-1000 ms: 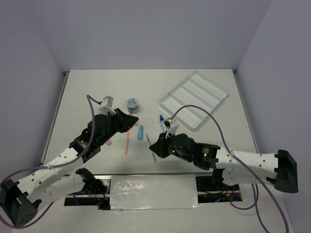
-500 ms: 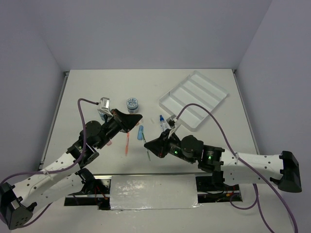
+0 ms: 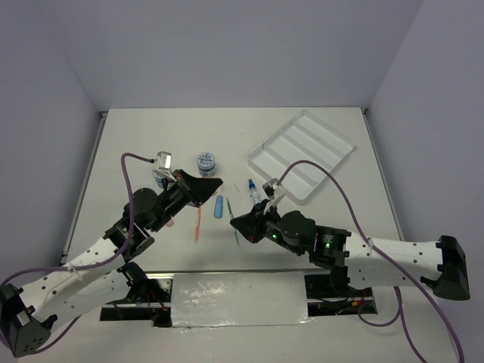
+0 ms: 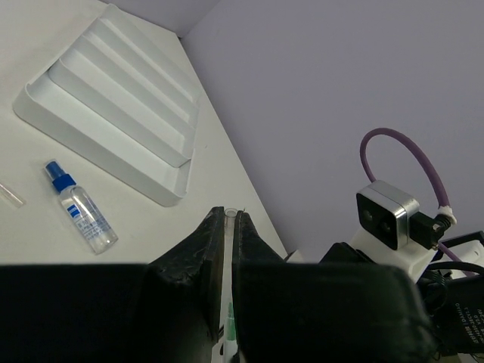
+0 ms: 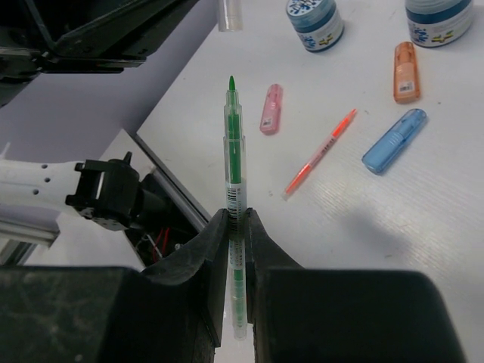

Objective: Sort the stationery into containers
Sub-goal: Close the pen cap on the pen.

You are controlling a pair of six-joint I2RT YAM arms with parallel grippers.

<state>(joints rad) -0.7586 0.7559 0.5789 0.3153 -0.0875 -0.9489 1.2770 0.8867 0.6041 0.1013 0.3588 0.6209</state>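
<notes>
My right gripper (image 5: 237, 215) is shut on a thin green pen (image 5: 234, 151) with a clear barrel and a bare tip pointing away. My left gripper (image 4: 229, 219) is shut on a clear pen cap (image 4: 231, 215), also visible in the right wrist view (image 5: 229, 15) just beyond the pen tip. In the top view the two grippers (image 3: 215, 184) (image 3: 236, 221) face each other above the table. The white four-compartment tray (image 3: 302, 153) lies at the back right. A blue-capped bottle (image 3: 253, 190), blue capsule (image 3: 218, 206), orange pen (image 3: 198, 221), pink capsule (image 3: 169, 223) and a tub (image 3: 206, 161) lie on the table.
The right wrist view shows two tubs (image 5: 314, 23) (image 5: 439, 19), an orange capsule (image 5: 405, 60), the blue capsule (image 5: 394, 141) and the table's near edge with cabling below. The left wrist view shows the tray (image 4: 113, 98) and bottle (image 4: 82, 216).
My right gripper has lifted the green pen higher. My left arm has raised its gripper.
</notes>
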